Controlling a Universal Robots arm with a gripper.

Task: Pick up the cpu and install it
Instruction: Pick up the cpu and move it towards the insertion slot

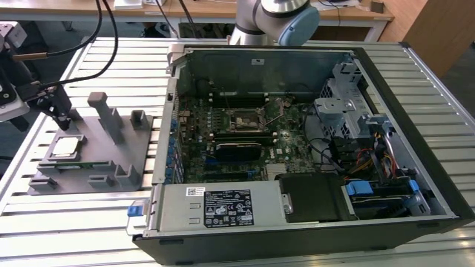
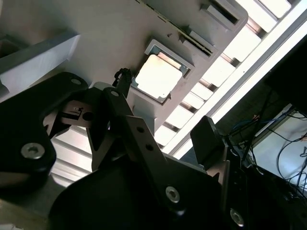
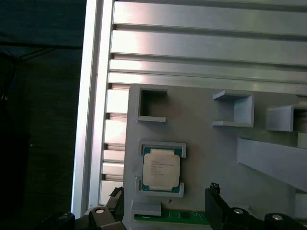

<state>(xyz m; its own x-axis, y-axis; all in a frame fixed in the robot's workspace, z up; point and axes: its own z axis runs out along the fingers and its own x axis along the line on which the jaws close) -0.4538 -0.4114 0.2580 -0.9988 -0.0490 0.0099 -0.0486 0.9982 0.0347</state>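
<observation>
**Exterior view, from its left to its right.** At the far left the gripper hangs over the far end of the grey tray, which lies on the slatted metal table. The cpu rests flat in a framed recess of that tray, metal top upward. It sits just on the near side of the gripper and apart from it. It is close to square, so no long axis stands out, and its edges run parallel to the tray's edges. A thin green memory strip lies in the tray just beside the recess. Further right stands the open computer case, well apart from the tray, with the metal-framed socket near the middle of its board. The arm rises behind the case.

**First wrist view.** This view looks straight down on the cpu. It shows a printed top face and a green rim at the corners, with recess walls hugging two opposite sides. The fingers stand wide apart, wider than the cpu, and hold nothing. The gripper is lined up with the cpu, and the memory strip lies close by.

**Second wrist view.** This oblique view shows the black linkage of the gripper and both fingers. The cpu appears glare-bright beyond the tips, untouched.
</observation>
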